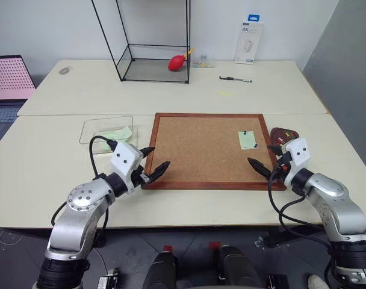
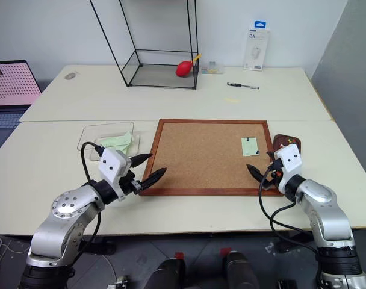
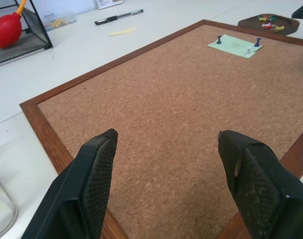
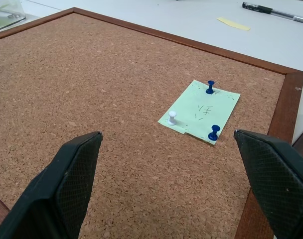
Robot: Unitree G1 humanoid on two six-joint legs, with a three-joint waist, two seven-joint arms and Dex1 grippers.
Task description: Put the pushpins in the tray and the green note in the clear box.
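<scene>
The green note (image 4: 200, 110) lies on the corkboard's right side, pinned by two blue pushpins (image 4: 210, 87) and a white one (image 4: 172, 117). The dark reddish tray (image 1: 285, 135) sits just past the board's right edge and holds several coloured pins. The clear box (image 1: 89, 133) stands left of the board with a pale green slip inside. My left gripper (image 1: 159, 156) is open and empty over the board's near left corner. My right gripper (image 1: 259, 153) is open and empty at the near right corner, a short way in front of the note.
The wood-framed corkboard (image 1: 201, 150) fills the table's middle. At the back stand a black wire cube (image 1: 153, 42) with a red bulb (image 1: 177, 62), a pen (image 1: 235, 79), a yellow slip (image 1: 225, 93) and a white package (image 1: 249, 42). A laptop (image 1: 8, 84) sits far left.
</scene>
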